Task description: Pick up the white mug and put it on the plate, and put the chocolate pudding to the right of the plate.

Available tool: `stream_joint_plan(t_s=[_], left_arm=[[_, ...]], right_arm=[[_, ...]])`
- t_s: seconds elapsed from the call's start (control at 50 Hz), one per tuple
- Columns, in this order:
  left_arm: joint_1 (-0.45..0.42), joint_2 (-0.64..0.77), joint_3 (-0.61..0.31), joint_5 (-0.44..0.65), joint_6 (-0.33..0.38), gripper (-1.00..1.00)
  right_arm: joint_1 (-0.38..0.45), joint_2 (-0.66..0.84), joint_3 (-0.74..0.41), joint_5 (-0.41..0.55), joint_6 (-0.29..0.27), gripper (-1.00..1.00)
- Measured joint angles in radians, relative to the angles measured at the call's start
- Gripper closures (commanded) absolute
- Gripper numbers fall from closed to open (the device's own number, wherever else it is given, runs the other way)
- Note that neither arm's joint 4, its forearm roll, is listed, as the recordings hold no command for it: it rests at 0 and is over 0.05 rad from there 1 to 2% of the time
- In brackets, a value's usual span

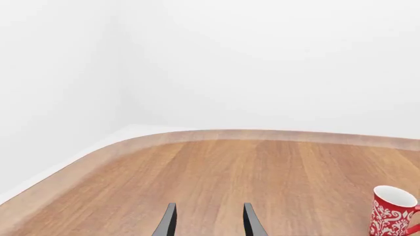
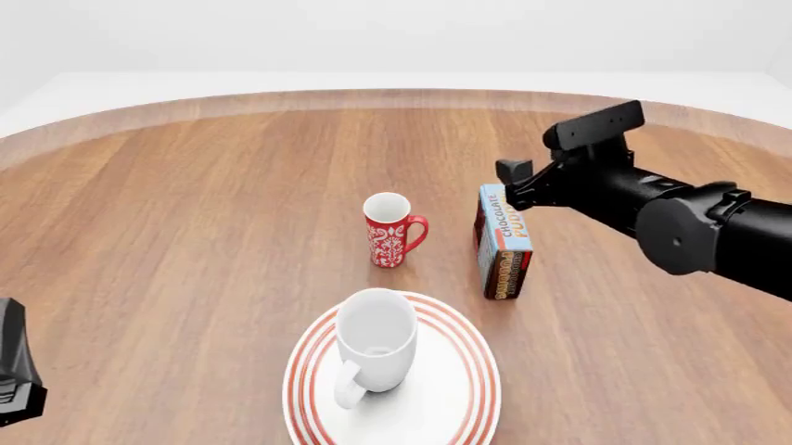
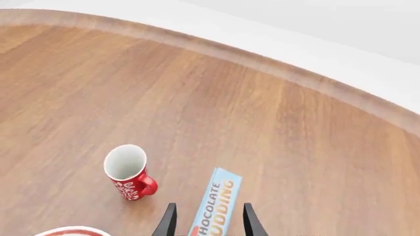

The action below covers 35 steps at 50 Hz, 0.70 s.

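Nearest you is the plate (image 2: 393,385), the largest thing on the table (image 2: 185,232), at the near edge. The white mug (image 2: 375,343) stands upright on it, handle toward you, and from what shows inside it looks empty. That half of the job looks done.

Beyond the plate, the red mug (image 2: 392,230) stands upright and also looks empty; leave it alone.

Just right of the red mug is the chocolate pudding (image 2: 504,243), standing on edge, blue face up. It sits beyond the plate's right rim, not yet clearly beside it. I judge it a light, stiff carton that tips easily and may slip if pinched at a corner, so take it across its two broad faces, low enough to stay steady.

Your right gripper (image 3: 208,221) is open, fingers straddling the box's top edge, holding nothing. The left gripper (image 1: 208,221) is also open and empty, over bare wood at the near left.
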Motion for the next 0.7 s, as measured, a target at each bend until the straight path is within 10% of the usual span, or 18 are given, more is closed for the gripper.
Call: stream_joint_plan(t_s=[0.7], left_arm=[[-0.004, 0.000, 0.000, 0.000, -0.002, -1.00]], right_arm=[[-0.022, 0.084, -0.075, 0.073, 0.123, -1.00]])
